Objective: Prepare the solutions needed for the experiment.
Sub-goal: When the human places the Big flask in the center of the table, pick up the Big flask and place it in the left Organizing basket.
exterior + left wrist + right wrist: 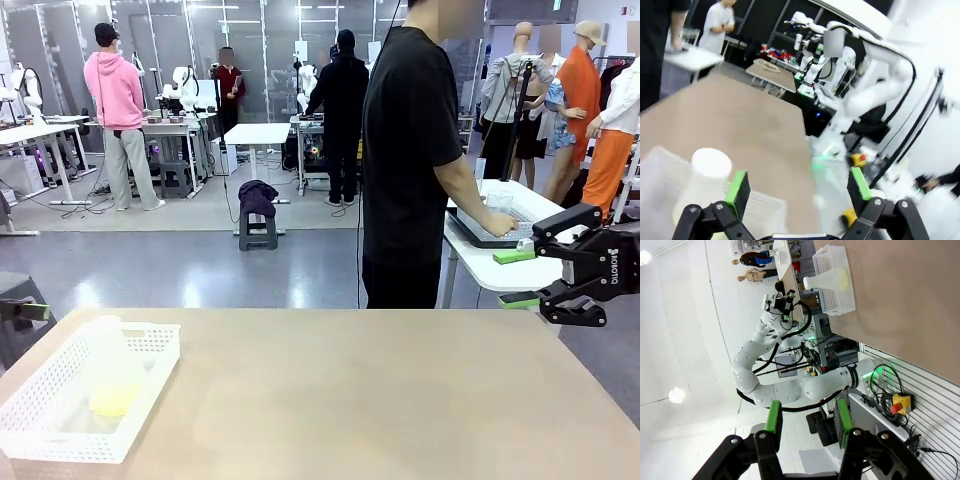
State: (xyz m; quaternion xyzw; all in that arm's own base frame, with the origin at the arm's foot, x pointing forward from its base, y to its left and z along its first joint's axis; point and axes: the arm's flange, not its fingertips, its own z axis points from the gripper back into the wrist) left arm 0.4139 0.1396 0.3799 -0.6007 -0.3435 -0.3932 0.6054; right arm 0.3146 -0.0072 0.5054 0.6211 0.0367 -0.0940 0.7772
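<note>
The flask (113,368) in the basket (40,420) holds little solution (115,398): light, sloshy; grip its neck. Left hand (799,187) gapes; right hand (807,421) half-spread, empty.

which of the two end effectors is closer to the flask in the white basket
The left end effector. Its green pads hang right over the white basket beside the capped flask; the right end effector is off the table's far right side.

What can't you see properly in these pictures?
- Flask in the white basket, front view: frosted, so the yellow-green liquid is only a hazy patch.
- Left wrist view: motion blur smears the flask's cap.
</note>
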